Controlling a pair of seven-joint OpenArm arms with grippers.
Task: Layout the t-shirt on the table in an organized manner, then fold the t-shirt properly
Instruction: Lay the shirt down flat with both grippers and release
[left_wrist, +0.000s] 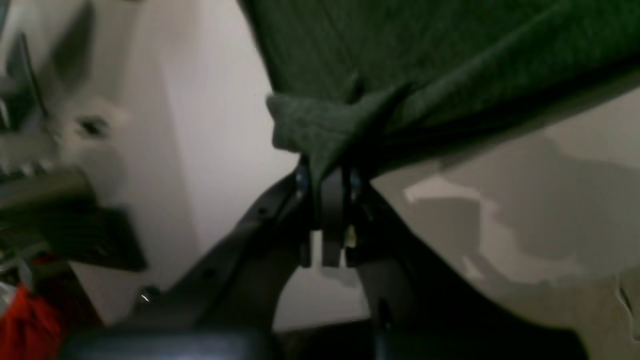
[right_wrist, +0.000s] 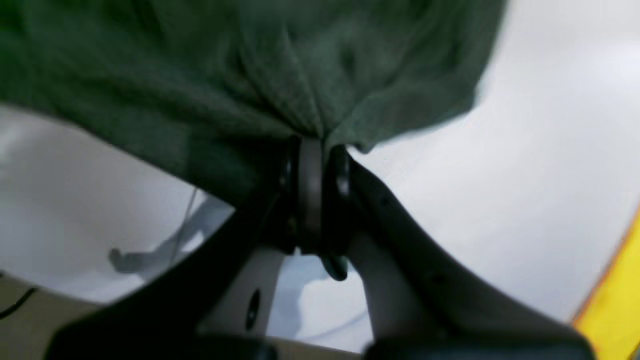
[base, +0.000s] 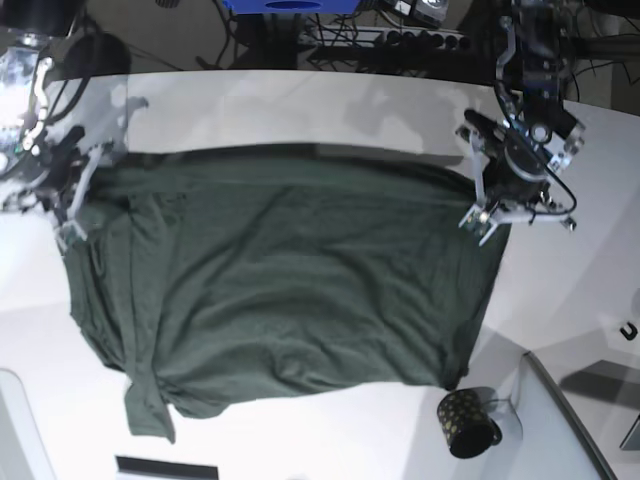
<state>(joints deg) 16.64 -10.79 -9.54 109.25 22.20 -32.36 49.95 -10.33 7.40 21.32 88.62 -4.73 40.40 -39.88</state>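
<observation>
The dark green t-shirt (base: 280, 290) lies spread wide on the white table (base: 300, 110), with its far edge lifted between the two grippers. My left gripper (base: 480, 195) is shut on the shirt's far right corner. In the left wrist view, the jaws (left_wrist: 330, 170) pinch a bunched fold of the t-shirt (left_wrist: 425, 60) above the table (left_wrist: 215, 125). My right gripper (base: 75, 195) is shut on the far left corner. In the right wrist view, the jaws (right_wrist: 312, 145) pinch gathered fabric of the t-shirt (right_wrist: 200, 75) over the table (right_wrist: 525, 175).
A small dark gold-dotted mug (base: 465, 422) stands just off the shirt's near right corner, beside a grey tray-like panel (base: 570, 420). Cables and equipment (base: 400, 40) line the table's back edge. A yellow object (right_wrist: 615, 295) shows at the right wrist view's edge.
</observation>
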